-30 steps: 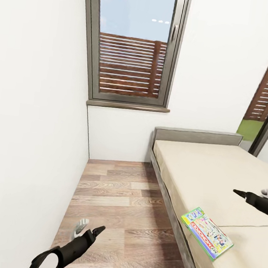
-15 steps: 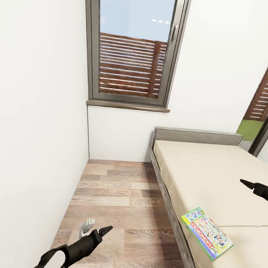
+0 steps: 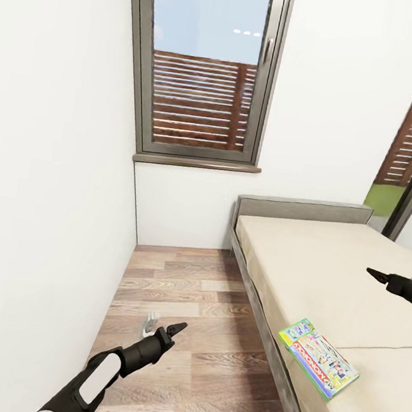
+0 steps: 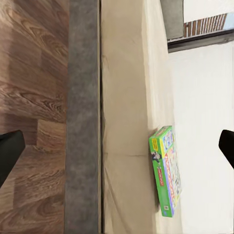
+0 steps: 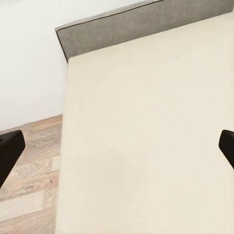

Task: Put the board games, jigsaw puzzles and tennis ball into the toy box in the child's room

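Lower left: left gripper (image 3: 163, 335) over the wood floor (image 3: 182, 293), jaws spread, empty. Lower right: board game (image 3: 318, 358) flat on the bed (image 3: 301, 269), near its edge. Right edge: right gripper (image 3: 378, 276) above the mattress, jaws released.

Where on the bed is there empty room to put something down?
Most of the bed is bare: the whole beige stretch from the grey headboard down to the board game. The game lies near the bed's floor-side edge, so that spot is taken. The right gripper hovers over the far side. The wooden floor between wall and bed is open too.
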Available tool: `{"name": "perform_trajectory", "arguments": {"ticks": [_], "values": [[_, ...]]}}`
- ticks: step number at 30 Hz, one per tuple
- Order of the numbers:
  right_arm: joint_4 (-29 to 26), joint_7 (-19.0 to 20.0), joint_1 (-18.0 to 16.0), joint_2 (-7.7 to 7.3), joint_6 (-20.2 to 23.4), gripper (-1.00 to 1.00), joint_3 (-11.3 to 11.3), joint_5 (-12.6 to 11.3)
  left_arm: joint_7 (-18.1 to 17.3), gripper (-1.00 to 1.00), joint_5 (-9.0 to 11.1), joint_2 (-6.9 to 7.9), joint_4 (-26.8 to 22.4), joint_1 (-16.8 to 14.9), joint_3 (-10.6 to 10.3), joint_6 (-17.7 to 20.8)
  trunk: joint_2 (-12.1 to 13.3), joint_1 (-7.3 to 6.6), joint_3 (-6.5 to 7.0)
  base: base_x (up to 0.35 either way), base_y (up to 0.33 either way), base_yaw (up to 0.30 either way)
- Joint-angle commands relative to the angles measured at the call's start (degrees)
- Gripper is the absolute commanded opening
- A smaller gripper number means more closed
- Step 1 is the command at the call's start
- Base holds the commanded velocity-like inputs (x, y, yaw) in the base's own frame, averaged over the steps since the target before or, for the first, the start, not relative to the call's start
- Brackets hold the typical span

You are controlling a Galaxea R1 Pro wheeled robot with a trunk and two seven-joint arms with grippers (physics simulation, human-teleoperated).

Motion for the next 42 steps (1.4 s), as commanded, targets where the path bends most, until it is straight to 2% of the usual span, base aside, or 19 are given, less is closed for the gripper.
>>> {"name": "perform_trajectory", "arguments": {"ticks": [1, 3, 6, 8, 9, 10, 11, 15, 20, 42], "values": [[0.0, 0.1, 0.0, 0.01, 0.4, 1.00, -0.1, -0.3, 0.0, 1.00, 0.5, 0.00, 0.1, -0.1, 0.0, 0.4, 0.0, -0.01, -0.06, 0.000, 0.000, 0.000], [-2.2, -0.1, 0.9, 0.44, 0.6, 1.00, -0.9, -0.3, -1.4, 1.00, 0.6, -0.30, 4.1, -1.6, 0.2, 0.3, 0.0, -0.01, -0.06, 0.000, 0.000, 0.000], [-3.5, -0.2, 1.5, 0.68, 0.8, 1.00, -1.2, -0.3, -2.6, 1.00, 0.7, -0.34, 5.8, -2.1, 0.3, 0.3, 0.0, -0.01, -0.06, 0.000, 0.000, 0.000], [-6.2, -0.3, 2.6, 1.25, 1.4, 1.00, -1.7, -0.3, -5.9, 1.00, 0.7, -0.40, 8.5, -2.9, 0.4, 0.3, 0.0, -0.01, -0.06, 0.000, 0.000, 0.000], [-6.2, -0.3, 2.6, 1.25, 1.4, 1.00, -1.7, -0.3, -5.9, 1.00, 0.7, -0.40, 8.5, -2.9, 0.4, 0.3, 0.0, -0.01, -0.06, 0.000, 0.000, 0.000], [-7.6, -0.3, 3.3, 1.63, 1.9, 1.00, -1.9, -0.3, -7.7, 1.00, 0.5, -0.42, 9.5, -3.2, 0.4, 0.3, 0.0, -0.01, -0.06, 0.000, 0.000, 0.000], [-7.6, -0.3, 3.3, 1.63, 1.9, 1.00, -1.9, -0.3, -7.7, 1.00, 0.5, -0.42, 9.5, -3.2, 0.4, 0.3, 0.0, -0.01, -0.06, 0.000, 0.000, 0.000], [-11.9, -0.5, 5.4, 2.73, 3.5, 1.00, -2.3, -0.2, -11.8, 1.00, 0.3, -0.48, 11.6, -3.8, 0.3, 0.3, 0.0, -0.01, -0.06, 0.000, 0.000, -0.001], [-16.2, -0.6, 7.4, 3.73, 5.0, 1.00, -2.7, -0.1, -14.6, 1.00, 0.1, -0.46, 13.2, -4.3, 0.5, 0.4, 0.0, -0.01, -0.06, 0.000, 0.000, -0.060], [-18.4, -0.7, 8.4, 4.22, 5.8, 1.00, -3.0, -0.1, -15.9, 1.00, 0.2, -0.47, 14.8, -4.5, 0.7, 0.3, 0.0, -0.01, -0.06, 0.000, 0.000, -0.234]]}}
